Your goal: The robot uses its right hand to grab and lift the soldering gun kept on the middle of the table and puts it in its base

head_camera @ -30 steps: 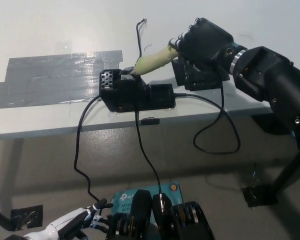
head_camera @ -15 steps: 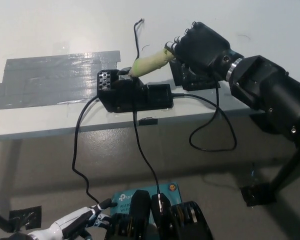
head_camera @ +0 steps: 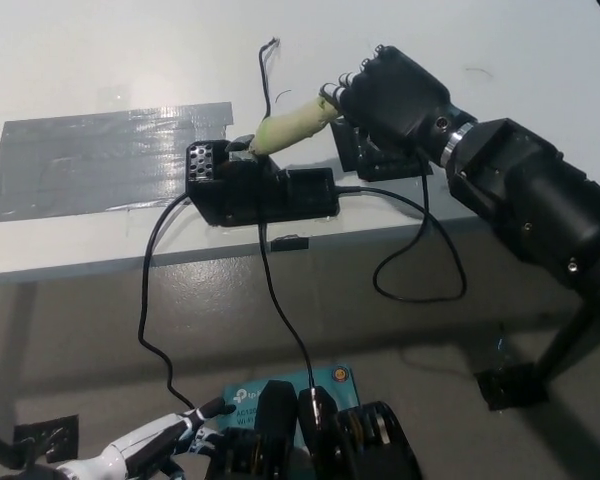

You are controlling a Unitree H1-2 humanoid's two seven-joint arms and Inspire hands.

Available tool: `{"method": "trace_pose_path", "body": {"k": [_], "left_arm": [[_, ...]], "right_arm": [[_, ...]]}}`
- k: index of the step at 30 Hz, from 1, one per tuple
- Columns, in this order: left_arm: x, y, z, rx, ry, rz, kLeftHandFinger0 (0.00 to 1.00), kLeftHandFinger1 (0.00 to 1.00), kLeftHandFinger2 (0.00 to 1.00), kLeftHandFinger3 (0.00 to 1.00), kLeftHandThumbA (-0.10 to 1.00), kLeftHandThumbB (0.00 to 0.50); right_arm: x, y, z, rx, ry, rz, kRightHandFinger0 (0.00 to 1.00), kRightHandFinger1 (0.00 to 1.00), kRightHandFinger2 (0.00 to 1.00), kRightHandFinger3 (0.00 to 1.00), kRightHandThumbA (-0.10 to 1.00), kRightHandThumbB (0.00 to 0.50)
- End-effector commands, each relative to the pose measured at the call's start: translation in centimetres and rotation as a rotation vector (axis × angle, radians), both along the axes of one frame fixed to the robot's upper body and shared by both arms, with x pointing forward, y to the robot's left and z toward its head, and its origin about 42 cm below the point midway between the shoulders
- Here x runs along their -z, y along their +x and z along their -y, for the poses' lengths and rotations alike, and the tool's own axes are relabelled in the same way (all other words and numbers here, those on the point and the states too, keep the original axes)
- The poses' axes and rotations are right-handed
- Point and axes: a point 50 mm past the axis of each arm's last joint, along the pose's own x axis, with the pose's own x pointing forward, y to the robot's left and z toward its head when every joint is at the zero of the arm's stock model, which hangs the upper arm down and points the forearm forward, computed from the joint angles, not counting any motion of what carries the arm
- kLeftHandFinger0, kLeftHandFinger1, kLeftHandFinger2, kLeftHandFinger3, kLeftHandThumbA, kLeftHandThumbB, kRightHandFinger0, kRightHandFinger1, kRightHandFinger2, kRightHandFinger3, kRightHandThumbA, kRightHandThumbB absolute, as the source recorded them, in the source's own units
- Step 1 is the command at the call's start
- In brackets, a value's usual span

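Over the white table (head_camera: 100, 60), black right hand (head_camera: 395, 95) reaches in from the right, fingers clenched around the yellow-green-handled soldering gun (head_camera: 292, 124), tip angled down into the black base (head_camera: 260, 188). White left hand (head_camera: 145, 448) rests lower left, fingers unclear.

A white desk (head_camera: 110, 60) carries a broad patch of grey tape (head_camera: 100, 160) on its left part. Just right of the tape, near the front edge, sits a black soldering base (head_camera: 265, 195), its black cables (head_camera: 155, 290) trailing over the edge toward the floor (head_camera: 80, 340).
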Motion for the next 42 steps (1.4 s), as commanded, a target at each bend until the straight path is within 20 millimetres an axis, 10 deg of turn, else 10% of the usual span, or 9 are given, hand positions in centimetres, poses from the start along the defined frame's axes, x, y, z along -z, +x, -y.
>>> {"method": "trace_pose_path", "body": {"k": [1, 4, 5, 6, 7, 9, 12, 29, 42], "left_arm": [[-1.1, 0.3, -0.3, 0.01, 0.008, 0.022, 1.0, 0.81, 0.82, 1.0, 1.0, 0.5], [-1.0, 0.3, -0.4, 0.005, 0.005, 0.017, 1.0, 0.83, 0.81, 1.0, 1.0, 0.5], [-1.0, 0.2, -0.5, 0.005, 0.007, 0.014, 1.0, 0.82, 0.79, 1.0, 1.0, 0.5], [-0.9, 0.1, -0.6, 0.005, 0.003, 0.01, 1.0, 0.82, 0.79, 1.0, 1.0, 0.5], [-1.0, 0.1, -0.6, 0.006, 0.001, 0.009, 1.0, 0.82, 0.79, 1.0, 1.0, 0.5], [-0.9, 0.1, -0.7, 0.007, 0.006, 0.009, 1.0, 0.83, 0.82, 1.0, 1.0, 0.5], [-0.8, 0.1, -0.7, 0.008, 0.004, -0.001, 1.0, 0.86, 0.84, 1.0, 1.0, 0.5], [-0.3, -0.5, -1.3, -0.022, 0.019, -0.007, 1.0, 0.81, 0.82, 1.0, 1.0, 0.498], [0.0, -0.8, -2.5, -0.039, 0.02, -0.033, 1.0, 0.82, 0.83, 1.0, 1.0, 0.5]], "right_arm": [[-3.2, -0.7, -4.6, -0.13, 0.094, 0.039, 0.0, 0.0, 0.01, 0.43, -0.1, 0.295], [-3.3, -0.7, -4.9, -0.091, 0.085, -0.006, 0.04, 0.09, 0.18, 0.83, -0.1, 0.205], [-3.1, -0.5, -5.0, -0.058, 0.067, -0.031, 0.23, 0.35, 0.43, 1.0, -0.07, 0.214], [-2.9, -0.3, -5.0, -0.035, 0.041, -0.045, 0.51, 0.63, 0.7, 1.0, 0.08, 0.332], [-2.7, -0.1, -4.9, -0.017, 0.003, -0.027, 0.94, 1.0, 1.0, 1.0, 0.28, 0.404], [-2.5, -0.5, -4.9, 0.056, -0.067, -0.005, 1.0, 1.0, 1.0, 1.0, 0.54, 0.498], [-2.1, -0.9, -5.1, 0.073, -0.114, 0.024, 1.0, 1.0, 1.0, 1.0, 0.65, 0.5], [-3.2, -3.6, -5.2, 0.077, -0.09, 0.082, 1.0, 1.0, 1.0, 1.0, 0.69, 0.5], [-8.3, -8.3, -3.9, 0.138, -0.108, 0.04, 1.0, 1.0, 1.0, 1.0, 0.72, 0.5]]}}
